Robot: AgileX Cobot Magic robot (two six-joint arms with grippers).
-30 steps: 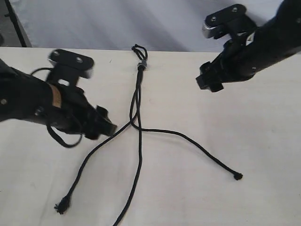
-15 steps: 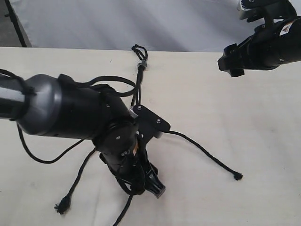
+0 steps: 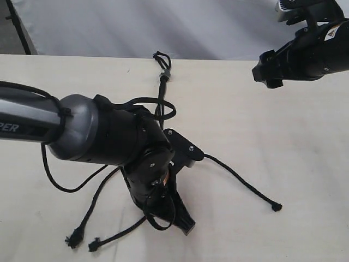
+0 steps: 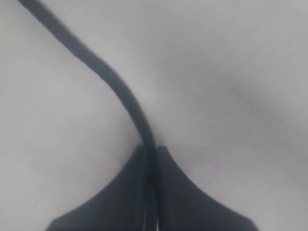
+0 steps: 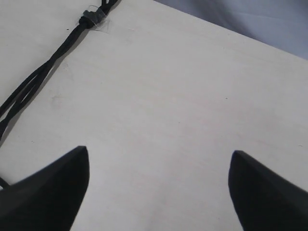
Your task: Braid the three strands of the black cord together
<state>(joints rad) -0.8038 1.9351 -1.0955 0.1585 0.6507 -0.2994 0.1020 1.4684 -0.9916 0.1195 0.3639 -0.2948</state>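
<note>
The black cord lies on the pale table, its three strands joined at a grey band (image 3: 163, 74) near the far edge. My left gripper (image 3: 184, 225) points down at the table and is shut on the middle strand (image 4: 118, 89), which runs out from between its fingers (image 4: 137, 168). That strand ends in a knot (image 3: 94, 246) at the front left, beside the left strand's frayed knot (image 3: 71, 240). The right strand (image 3: 240, 179) trails to a knot (image 3: 276, 207). My right gripper (image 3: 266, 76) hovers open at the far right, well clear of the cord (image 5: 36, 82).
The left arm's bulky body (image 3: 98, 136) and its glossy cable loops cover the middle of the cord. A grey backdrop (image 3: 218, 27) rises behind the table's far edge. Bare tabletop (image 5: 192, 96) lies under the right gripper.
The left gripper has shut on the middle strand and shifted down and sideways. The strand's free end has swung left, its knot now beside the left strand's knot. The right arm holds still.
</note>
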